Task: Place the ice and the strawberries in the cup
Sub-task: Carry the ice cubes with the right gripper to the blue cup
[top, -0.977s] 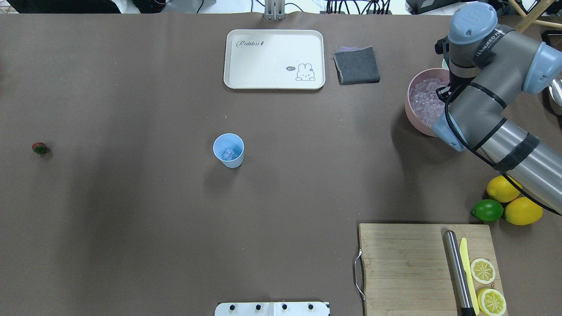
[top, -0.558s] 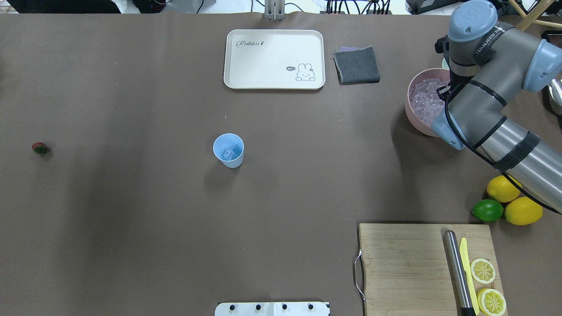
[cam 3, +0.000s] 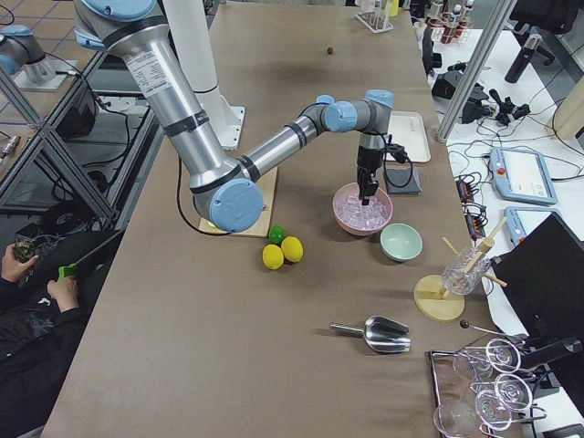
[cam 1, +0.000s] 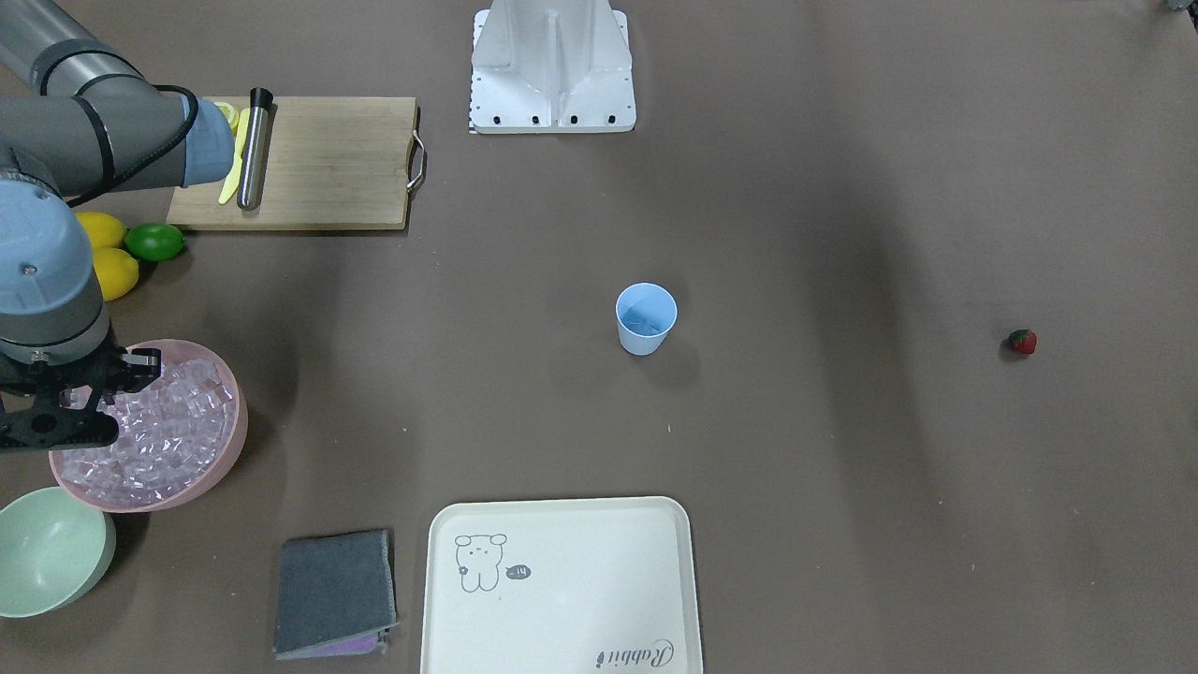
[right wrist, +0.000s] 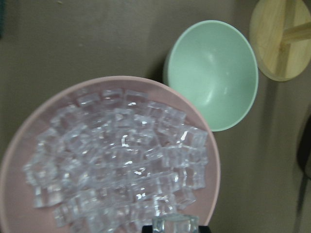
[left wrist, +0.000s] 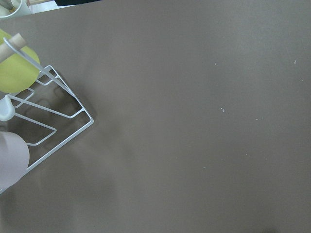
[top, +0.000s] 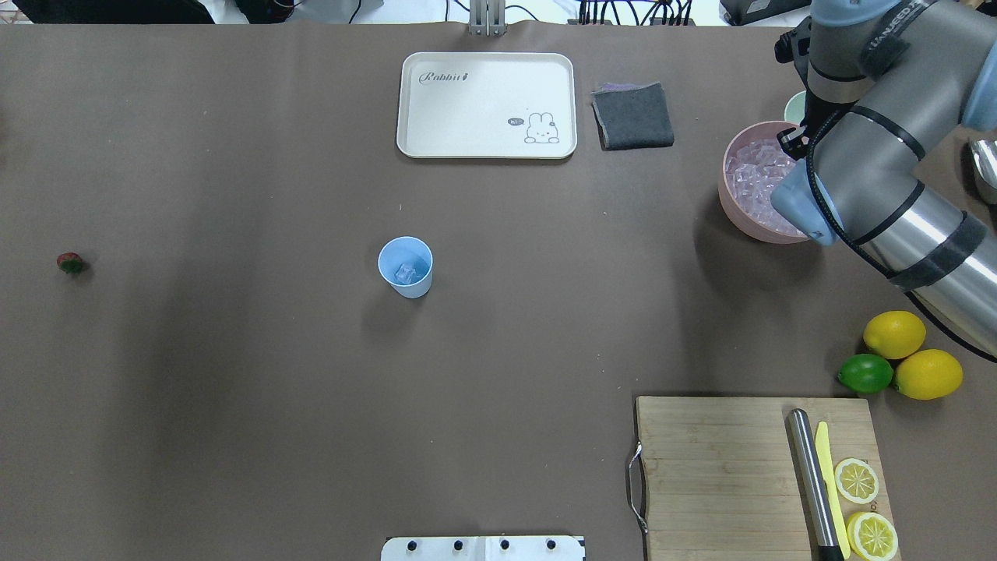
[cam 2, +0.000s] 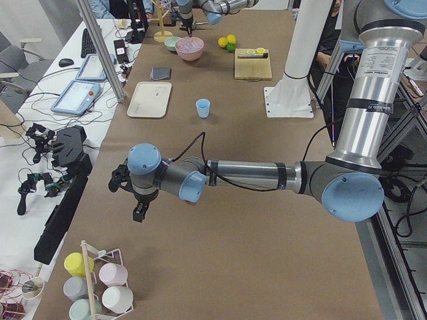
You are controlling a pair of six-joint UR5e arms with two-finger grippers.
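Overhead exterior view: the right arm (top: 872,156) covers part of the pink bowl (top: 732,204) heaped with ice (right wrist: 116,155). A pale green bowl (cam 1: 47,552) sits just beside it, and a grey cloth (top: 632,115) and white tray (top: 487,105) are nearby. The right tool (cam 3: 366,188) hangs over the pink bowl, clenched on one ice cube (right wrist: 175,223). The light-blue cup (top: 405,267), one cube inside, stands well apart at mid-surface (top: 234,389). The strawberry (top: 70,263) lies farther still. The left tool (cam 2: 140,212) hovers near a mug rack (cam 2: 100,280); its grip cannot be told.
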